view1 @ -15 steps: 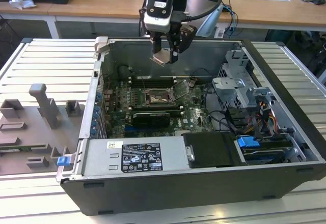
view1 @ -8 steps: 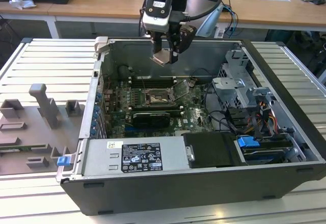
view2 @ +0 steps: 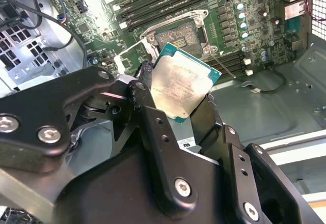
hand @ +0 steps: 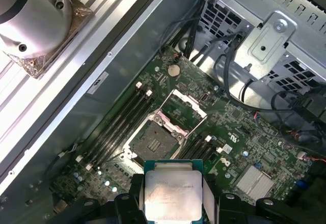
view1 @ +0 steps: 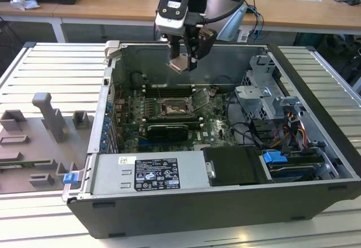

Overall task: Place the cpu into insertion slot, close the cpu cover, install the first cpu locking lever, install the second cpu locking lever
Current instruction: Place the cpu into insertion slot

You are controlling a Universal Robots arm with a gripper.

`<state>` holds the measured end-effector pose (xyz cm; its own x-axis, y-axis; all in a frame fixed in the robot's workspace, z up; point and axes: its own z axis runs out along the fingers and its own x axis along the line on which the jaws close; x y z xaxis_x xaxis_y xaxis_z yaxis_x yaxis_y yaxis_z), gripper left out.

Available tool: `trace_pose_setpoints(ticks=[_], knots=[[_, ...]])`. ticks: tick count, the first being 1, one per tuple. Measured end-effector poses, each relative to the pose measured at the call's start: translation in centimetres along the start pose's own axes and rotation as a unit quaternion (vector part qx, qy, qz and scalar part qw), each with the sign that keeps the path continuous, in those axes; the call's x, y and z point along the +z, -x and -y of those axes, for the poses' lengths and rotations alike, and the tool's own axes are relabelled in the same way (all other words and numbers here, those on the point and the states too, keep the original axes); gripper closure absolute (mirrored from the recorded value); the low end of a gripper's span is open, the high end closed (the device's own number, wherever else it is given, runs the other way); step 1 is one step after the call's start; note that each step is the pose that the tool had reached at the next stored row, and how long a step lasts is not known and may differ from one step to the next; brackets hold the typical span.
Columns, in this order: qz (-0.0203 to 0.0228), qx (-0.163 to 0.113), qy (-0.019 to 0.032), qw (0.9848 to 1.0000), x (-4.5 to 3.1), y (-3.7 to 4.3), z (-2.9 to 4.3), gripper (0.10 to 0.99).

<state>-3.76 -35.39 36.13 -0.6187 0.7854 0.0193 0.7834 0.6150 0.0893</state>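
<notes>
A black label (view1: 149, 173) crowded with small print and certification marks, too fine to read, fronts the grey metal power supply box (view1: 192, 172) at the near wall of an open black computer case (view1: 225, 214), which lies on a ribbed grey tabletop (view1: 56, 67). Beyond the box, set in the green circuit board (view1: 217, 127), is the square insertion slot (view1: 172, 110), its dark pin-grid centre bare inside a silvery rim, seen also in both wrist views (hand: 153, 142) (view2: 178, 33). The thin silvery cpu cover (view1: 202, 97) stands swung up on its hinge, just beside the slot on the exterior view's right. Long black memory slots (hand: 119, 127) run along both flanks of the slot. Raised over the board on the slot's far side and well apart from it, the arm's black gripper (view1: 185, 61) hangs with its fingers (view2: 145, 94) clamped on opposite edges of the small flat square cpu (view2: 183, 84), its pale silver-beige metal face carrying faint print that cannot be made out; the first wrist view shows the chip (hand: 173, 193) held short of the slot. Farthest from the slot, a wooden tabletop (view1: 113, 8) carries papers and cables.
</notes>
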Motion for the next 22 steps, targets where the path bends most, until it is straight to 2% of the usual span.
trace_pose_setpoints(ticks=[7, 14, 22], knots=[[0.0018, 0.021, 0.0004, 0.9998, 0.05, 0.0, 0.0, 0.545], [0.0047, 0.053, 0.001, 0.9986, 0.12, 0.0, 0.01, 0.545], [0.0059, 0.067, 0.0013, 0.9978, 0.26, 0.0, 0.02, 0.545]])
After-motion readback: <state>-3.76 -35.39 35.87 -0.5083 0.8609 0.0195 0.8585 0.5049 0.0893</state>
